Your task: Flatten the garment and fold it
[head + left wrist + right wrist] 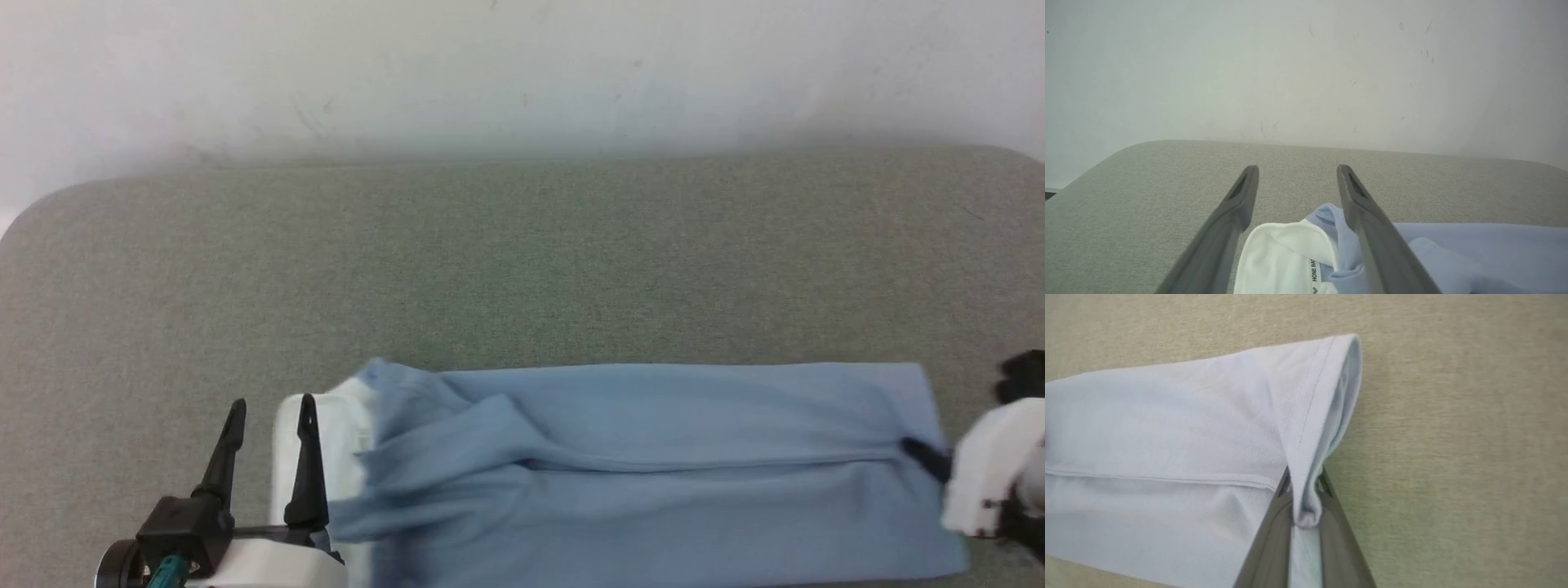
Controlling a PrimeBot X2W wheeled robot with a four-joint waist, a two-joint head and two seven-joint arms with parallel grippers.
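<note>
Your right gripper [1303,481] is clamped on the shirt [653,474] at its three o'clock hem; your left gripper [272,404] stands wide open, holding nothing, at nine o'clock.

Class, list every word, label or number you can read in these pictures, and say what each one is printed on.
"HONE BA": black print running sideways on the white part of the shirt, in the left wrist view; further letters are hidden.
A dark mark beneath it is cut off at the picture's edge: unreadable.
Nothing else can be read.
</note>
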